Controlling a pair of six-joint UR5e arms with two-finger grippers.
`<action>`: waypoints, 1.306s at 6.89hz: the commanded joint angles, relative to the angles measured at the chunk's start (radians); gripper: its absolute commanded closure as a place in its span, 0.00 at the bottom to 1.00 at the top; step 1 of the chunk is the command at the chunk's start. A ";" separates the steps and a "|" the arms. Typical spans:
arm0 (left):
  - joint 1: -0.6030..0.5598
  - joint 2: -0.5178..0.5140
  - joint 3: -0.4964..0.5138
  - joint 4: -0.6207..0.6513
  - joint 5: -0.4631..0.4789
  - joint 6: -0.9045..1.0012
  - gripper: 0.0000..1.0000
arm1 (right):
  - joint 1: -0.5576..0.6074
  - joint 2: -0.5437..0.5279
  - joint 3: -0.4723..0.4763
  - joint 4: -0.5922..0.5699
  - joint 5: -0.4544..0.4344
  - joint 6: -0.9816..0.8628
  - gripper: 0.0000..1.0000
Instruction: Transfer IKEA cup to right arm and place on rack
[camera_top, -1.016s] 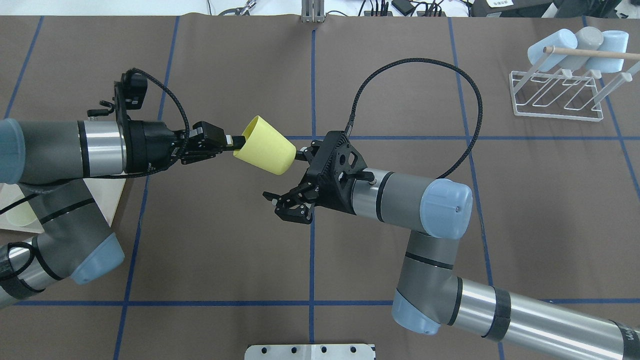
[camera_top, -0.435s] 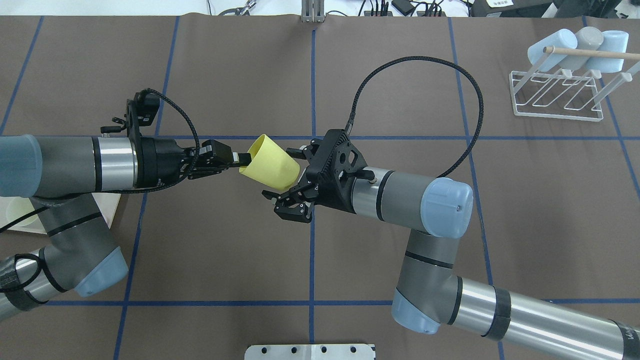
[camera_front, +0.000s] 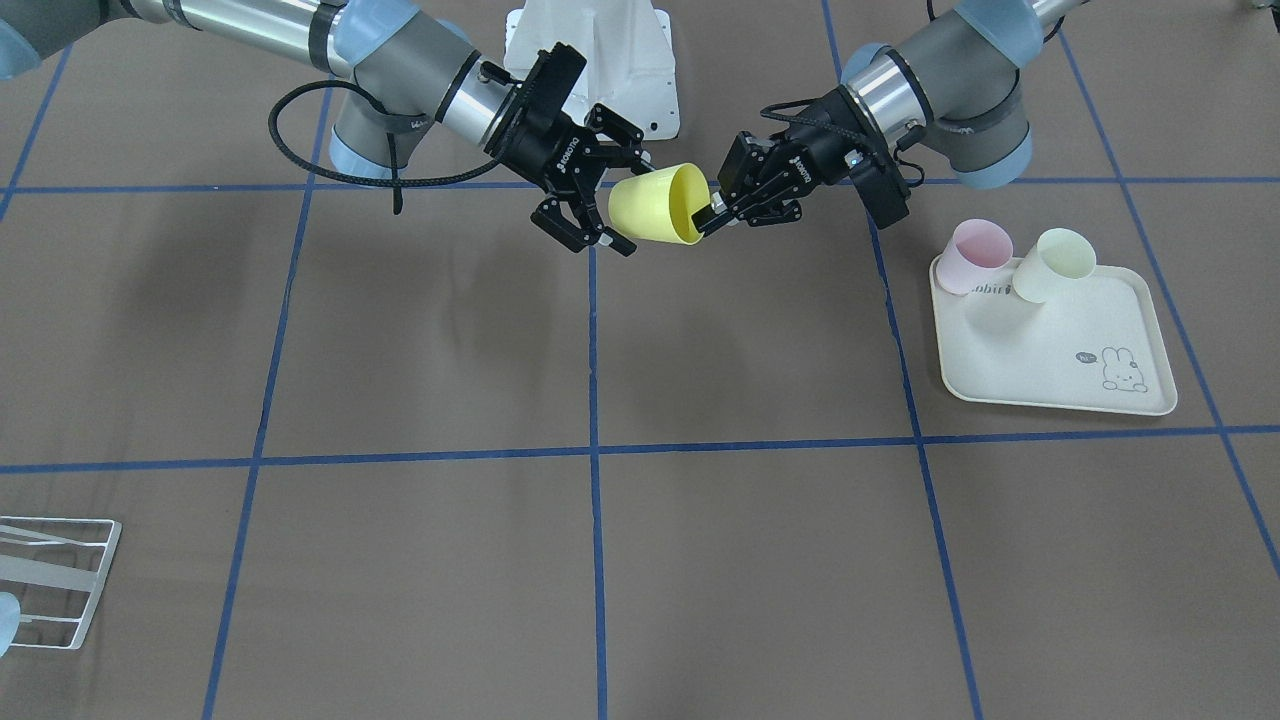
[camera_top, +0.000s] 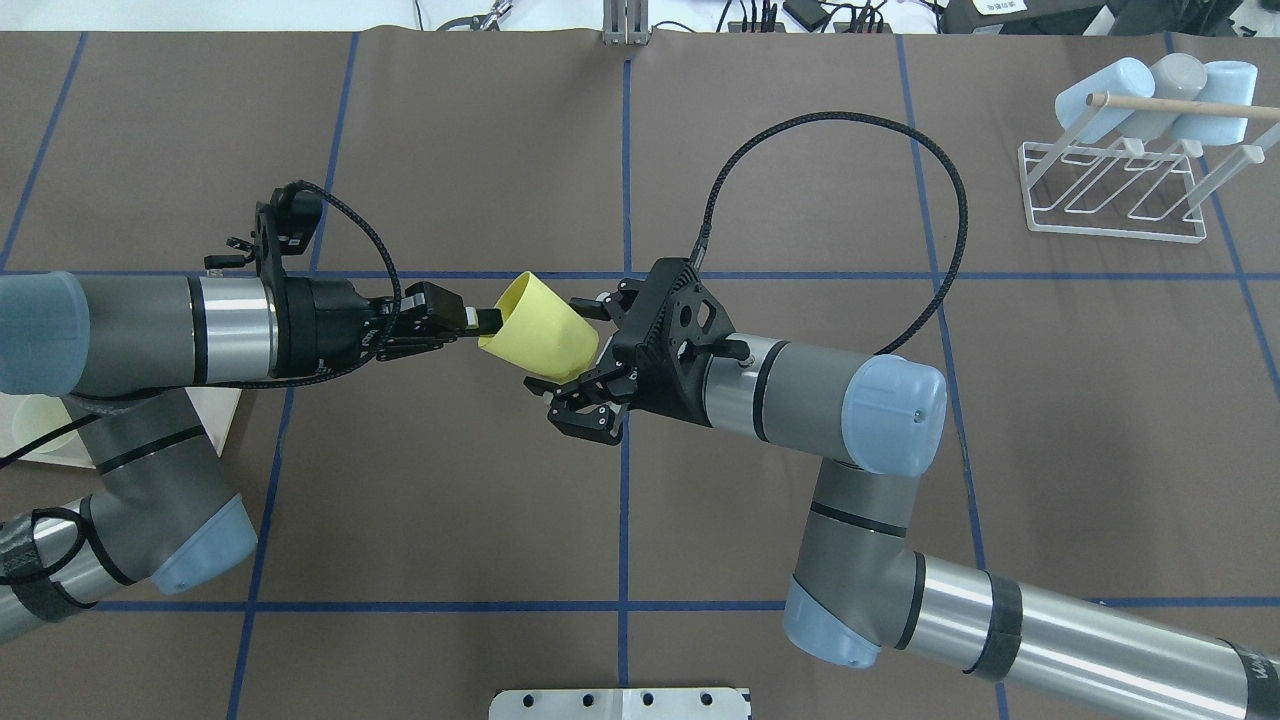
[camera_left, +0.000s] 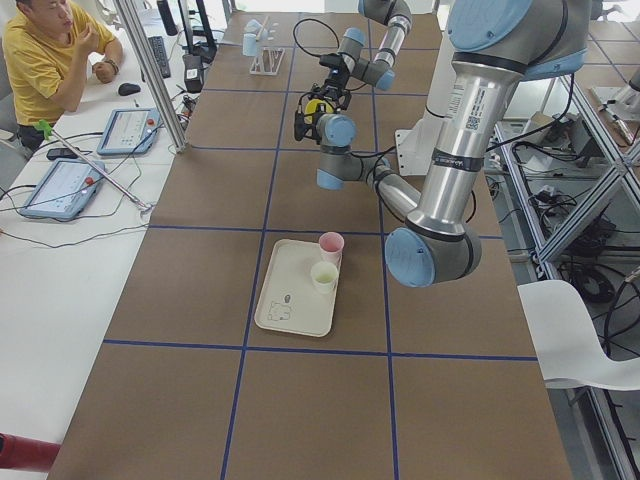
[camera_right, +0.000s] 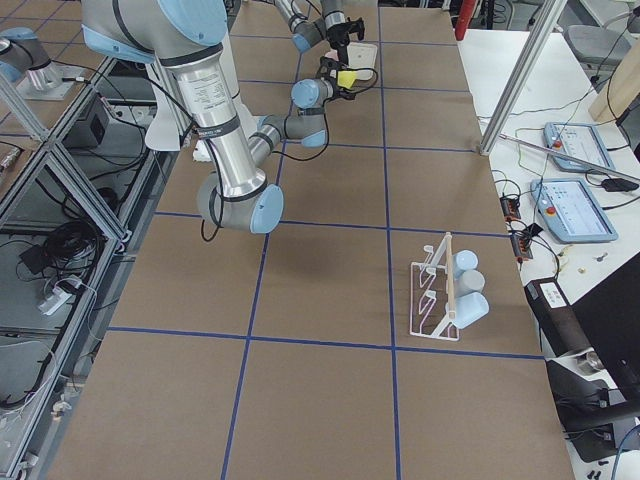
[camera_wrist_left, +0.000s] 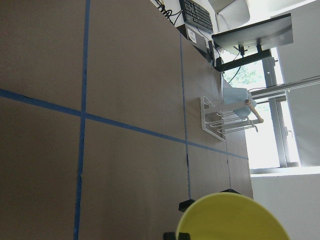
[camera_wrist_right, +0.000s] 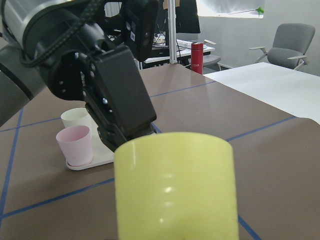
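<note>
The yellow IKEA cup (camera_top: 540, 325) hangs on its side above the table's middle, its mouth toward my left arm. My left gripper (camera_top: 487, 320) is shut on the cup's rim, one finger inside it. The right arm's gripper (camera_top: 570, 355) is open, with its fingers spread either side of the cup's base (camera_front: 640, 205). In the front-facing view my left gripper (camera_front: 712, 215) is on the right and my right gripper (camera_front: 605, 190) on the left. The lower middle of the right wrist view is filled by the cup (camera_wrist_right: 175, 185). The white wire rack (camera_top: 1110, 190) stands at the far right.
Pale blue and grey cups (camera_top: 1160, 95) lean on the rack under a wooden bar. A cream rabbit-print tray (camera_front: 1060, 350) on my left side holds a pink cup (camera_front: 975, 255) and a pale cup (camera_front: 1055, 262). A person (camera_left: 45, 55) sits at a side desk.
My left arm has carried the cup right and slightly down, so its base now sits between the right gripper's open fingers. The right arm has barely moved.
</note>
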 joint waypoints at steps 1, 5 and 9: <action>0.000 0.000 0.000 0.000 0.000 0.000 1.00 | 0.000 -0.004 0.000 0.000 0.001 0.000 0.56; -0.014 -0.003 -0.017 -0.003 0.052 0.033 0.00 | 0.003 -0.010 0.000 0.000 0.001 0.000 0.66; -0.135 0.139 -0.070 0.156 0.011 0.368 0.00 | 0.069 -0.022 0.018 -0.129 0.013 0.002 0.87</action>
